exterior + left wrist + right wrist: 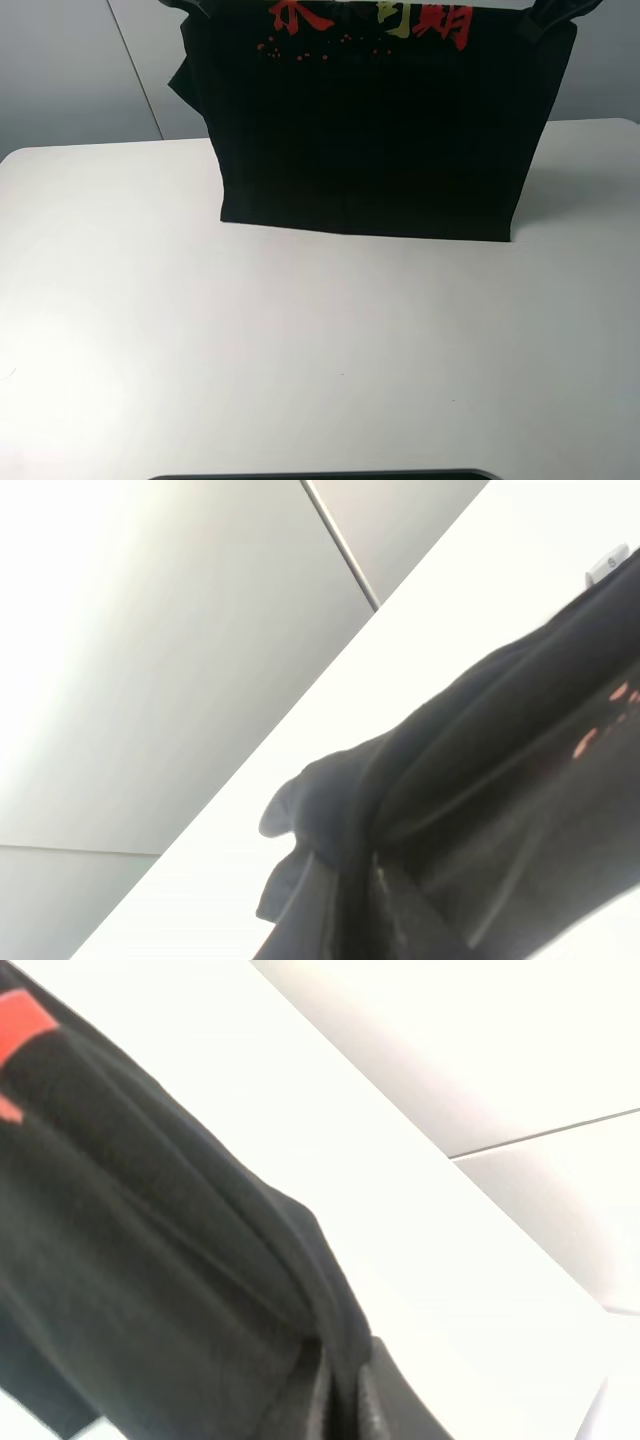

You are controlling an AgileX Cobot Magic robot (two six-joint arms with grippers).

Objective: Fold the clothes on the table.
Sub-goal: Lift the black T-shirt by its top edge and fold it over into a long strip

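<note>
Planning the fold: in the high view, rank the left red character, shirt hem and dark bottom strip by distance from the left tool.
1. Left red character, up top beside the left tool.
2. Shirt hem, lower, mid-view.
3. Dark strip, bottom edge of view.

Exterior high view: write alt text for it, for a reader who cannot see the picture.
A black garment hangs upright over the far part of a white table, its straight lower hem meeting the tabletop. Its top carries red and yellow print, cut off by the frame's upper edge; what holds it up is mostly out of view.
</note>
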